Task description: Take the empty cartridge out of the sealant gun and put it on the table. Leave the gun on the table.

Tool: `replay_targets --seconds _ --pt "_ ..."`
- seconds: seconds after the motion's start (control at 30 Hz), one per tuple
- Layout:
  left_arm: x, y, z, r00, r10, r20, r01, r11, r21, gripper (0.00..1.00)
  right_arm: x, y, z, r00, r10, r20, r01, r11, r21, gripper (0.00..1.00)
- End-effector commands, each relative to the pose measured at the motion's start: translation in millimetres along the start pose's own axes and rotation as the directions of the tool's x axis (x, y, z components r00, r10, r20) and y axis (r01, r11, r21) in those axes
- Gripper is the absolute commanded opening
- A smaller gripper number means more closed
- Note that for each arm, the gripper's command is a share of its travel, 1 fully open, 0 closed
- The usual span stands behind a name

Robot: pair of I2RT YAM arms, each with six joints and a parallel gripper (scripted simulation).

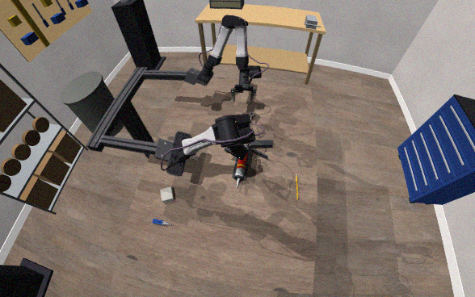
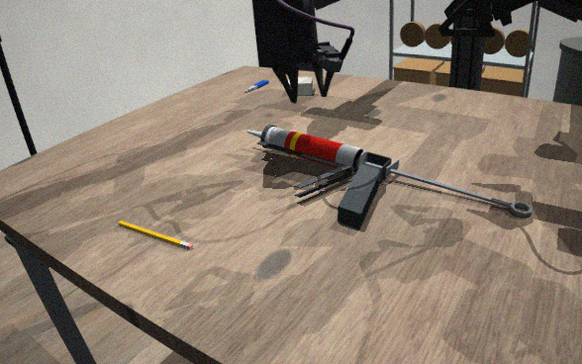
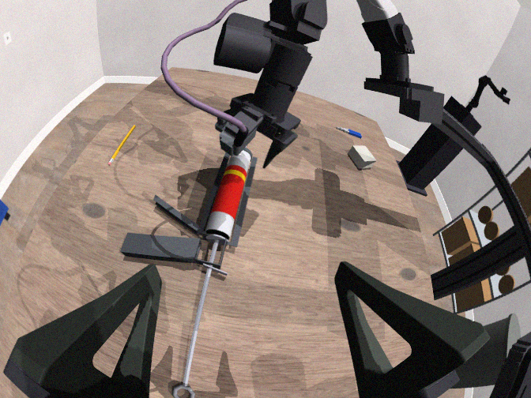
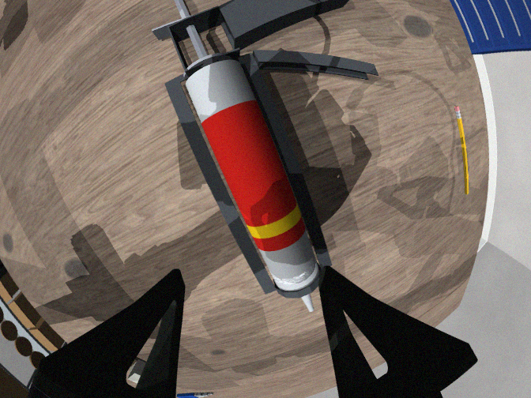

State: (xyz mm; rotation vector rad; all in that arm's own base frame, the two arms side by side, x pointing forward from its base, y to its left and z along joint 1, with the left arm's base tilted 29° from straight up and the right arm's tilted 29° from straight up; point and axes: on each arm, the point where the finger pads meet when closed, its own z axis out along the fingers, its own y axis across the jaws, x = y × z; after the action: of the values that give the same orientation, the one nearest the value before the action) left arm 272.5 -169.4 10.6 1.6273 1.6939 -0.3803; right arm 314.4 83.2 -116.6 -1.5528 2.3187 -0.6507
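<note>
The sealant gun (image 1: 262,144) (image 2: 361,195) (image 3: 160,247) (image 4: 265,19) lies on the wooden table (image 2: 322,307), its handle and trigger out to one side. The red, white and grey cartridge (image 1: 241,165) (image 2: 317,145) (image 3: 229,194) (image 4: 248,163) sits in the gun's cradle. The rod's ring (image 2: 521,209) (image 3: 183,391) is far back from the frame. My right gripper (image 2: 309,98) (image 4: 251,279) is open and empty, above the cartridge's nozzle end; one fingertip appears close beside that end in the right wrist view. My left gripper (image 1: 243,99) (image 3: 248,275) is open and empty, above the table behind the handle.
A yellow pencil (image 1: 297,186) (image 2: 155,234) (image 3: 122,144) (image 4: 462,149) lies on the handle's side. A pale block (image 1: 167,194) (image 2: 305,86) (image 3: 362,156) and a blue-handled tool (image 1: 161,222) (image 2: 257,86) (image 3: 349,132) lie beyond the nozzle end. The right arm reaches over the gun.
</note>
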Motion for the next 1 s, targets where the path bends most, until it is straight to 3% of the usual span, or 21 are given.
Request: replay_targets --seconds 0.0,0.33,0.97 --pt "3 23 3 1.000 -0.024 -0.008 0.023 0.998 -0.064 1.00 4 0 15 0.972 -0.215 -0.099 0.209 0.976 -0.063 0.75" --pt "28 35 15 0.986 -0.166 -0.012 0.164 0.983 -0.082 1.00 -7 -11 56 0.897 -0.403 -0.181 0.388 0.915 -0.116 0.75" --pt "58 43 29 0.934 -0.357 0.016 0.357 0.930 -0.089 1.00 -7 -11 86 0.904 -0.392 -0.172 0.379 0.919 -0.108 0.75"
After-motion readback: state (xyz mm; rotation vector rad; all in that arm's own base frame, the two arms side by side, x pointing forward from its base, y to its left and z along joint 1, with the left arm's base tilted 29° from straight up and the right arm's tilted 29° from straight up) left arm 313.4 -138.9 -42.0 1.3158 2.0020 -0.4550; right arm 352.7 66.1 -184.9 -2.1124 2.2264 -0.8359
